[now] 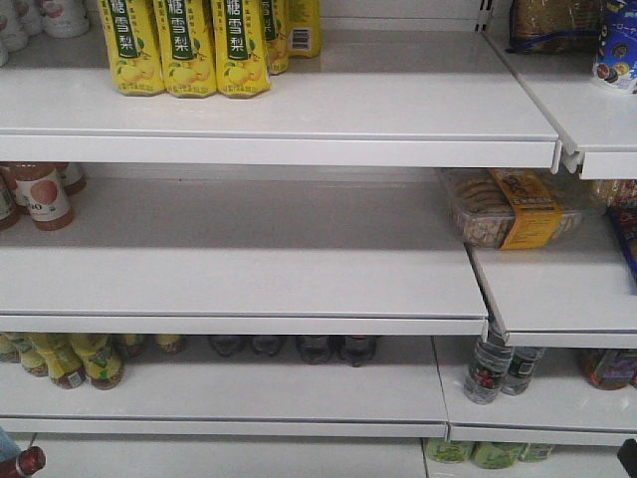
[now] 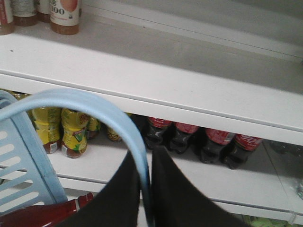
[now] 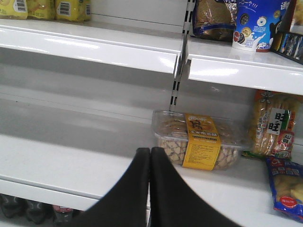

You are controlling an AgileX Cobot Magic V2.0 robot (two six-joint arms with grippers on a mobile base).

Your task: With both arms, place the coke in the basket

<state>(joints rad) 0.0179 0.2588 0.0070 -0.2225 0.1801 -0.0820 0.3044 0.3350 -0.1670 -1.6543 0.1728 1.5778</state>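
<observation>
Coke [image 2: 199, 142] is sitting upright on the low shelf [image 2: 165, 187], up and right of my left gripper [image 2: 145, 189], which is clamping the basket [image 2: 19, 165] handle. Right gripper [image 3: 150, 189] is pinched empty, hovering higher by the cookies [image 3: 199, 142], so it's needing to drop.

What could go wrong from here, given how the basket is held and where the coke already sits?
The left pincer is closed on the thin handle of the basket; the grip is narrow, so the basket could swing or slip. A coke lies on its side inside and might roll if the basket tilts. The right pincer is closed and empty near the cookie box, and could nudge it when it moves.
</observation>
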